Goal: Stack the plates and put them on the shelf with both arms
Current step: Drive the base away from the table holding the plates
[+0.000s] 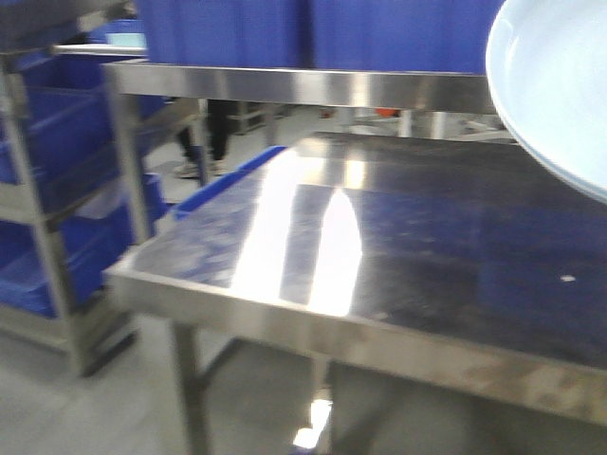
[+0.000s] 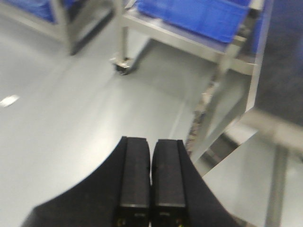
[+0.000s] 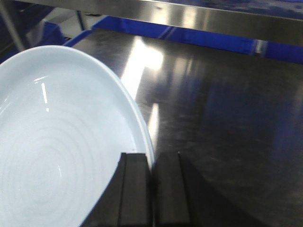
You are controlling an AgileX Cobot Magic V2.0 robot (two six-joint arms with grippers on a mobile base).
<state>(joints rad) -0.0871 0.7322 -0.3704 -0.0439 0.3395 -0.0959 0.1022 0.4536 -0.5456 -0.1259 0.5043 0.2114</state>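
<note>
Right wrist view puts your right end effector point(image 3: 153, 161) nearest. Its fingers are pinched onto the rim of a plate point(image 3: 57, 142), so that side has its load. The plate is pale blue-white, glossy and shallow, with faint rings in its well and a low upturned lip. It hangs clear of the worktop point(image 3: 227, 104), toward the right edge. The front view shows a second line under its rim, but I cannot tell whether that is another plate.

Your left end effector point(image 2: 151, 146) has its fingers pressed together on nothing. It hangs over the floor, off the worktop's edge.

I judge this to be the carry toward the shelf point(image 1: 313, 87), whose steel rail runs above the worktop's far edge under blue crates point(image 1: 313, 28). One pinch on a wide, slick rim may let the plate droop or slide. Bring your left end effector to the opposite rim first. Then keep the plate level and clear of that rail.
</note>
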